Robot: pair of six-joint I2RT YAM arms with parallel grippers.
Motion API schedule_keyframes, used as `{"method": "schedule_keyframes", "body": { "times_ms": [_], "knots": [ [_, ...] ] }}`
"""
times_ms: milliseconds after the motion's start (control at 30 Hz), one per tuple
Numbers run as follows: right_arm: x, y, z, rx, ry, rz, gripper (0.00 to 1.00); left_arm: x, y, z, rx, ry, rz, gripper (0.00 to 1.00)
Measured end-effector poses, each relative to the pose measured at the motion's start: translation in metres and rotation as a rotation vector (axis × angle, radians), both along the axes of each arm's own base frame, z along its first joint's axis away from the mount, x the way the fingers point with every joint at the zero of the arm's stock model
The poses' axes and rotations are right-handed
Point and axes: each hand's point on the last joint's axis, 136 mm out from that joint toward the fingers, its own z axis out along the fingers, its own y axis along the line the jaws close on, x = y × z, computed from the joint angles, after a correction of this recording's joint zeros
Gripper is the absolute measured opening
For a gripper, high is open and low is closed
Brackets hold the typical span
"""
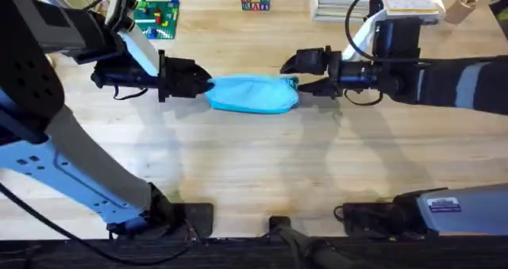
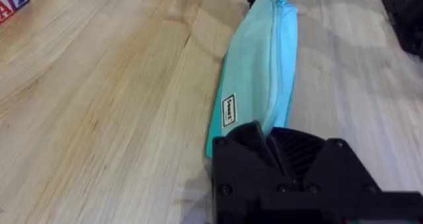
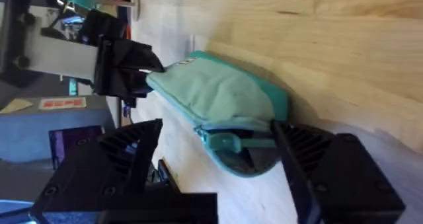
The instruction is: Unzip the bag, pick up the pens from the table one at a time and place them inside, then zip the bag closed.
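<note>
Bag [image 1: 252, 94], light blue, elongated, zipper partly open

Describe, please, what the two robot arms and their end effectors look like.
Both arms are black with light blue-grey links near the bases and black cables alongside. The left end effector and right end effector have chunky matte-black fingers with ribbed inner faces. A white label marks the right arm's base.

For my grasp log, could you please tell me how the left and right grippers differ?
The left gripper is clamped on one end of the bag; the right gripper has its jaws spread around the opposite end, by the zipper pull. Both meet the bag end-on.
</note>
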Motion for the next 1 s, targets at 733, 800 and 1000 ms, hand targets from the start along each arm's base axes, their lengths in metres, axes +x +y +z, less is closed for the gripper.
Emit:
{"method": "schedule_keyframes", "body": {
  "times_ms": [733, 800, 1000],
  "knots": [
    [-0.023, 0.013, 0.030, 0.160, -0.004, 0.141, 0.996, -0.001, 0.004, -0.003, 0.015, 0.009, 0.004, 0.042],
    [-0.025, 0.013, 0.040, 0.166, -0.023, 0.142, 0.996, -0.001, 0.005, -0.003, 0.017, 0.009, 0.005, 0.042],
    [-0.030, 0.013, 0.070, 0.192, -0.078, 0.146, 0.996, -0.002, 0.005, -0.005, 0.028, 0.012, 0.000, 0.042]
  ]
}}
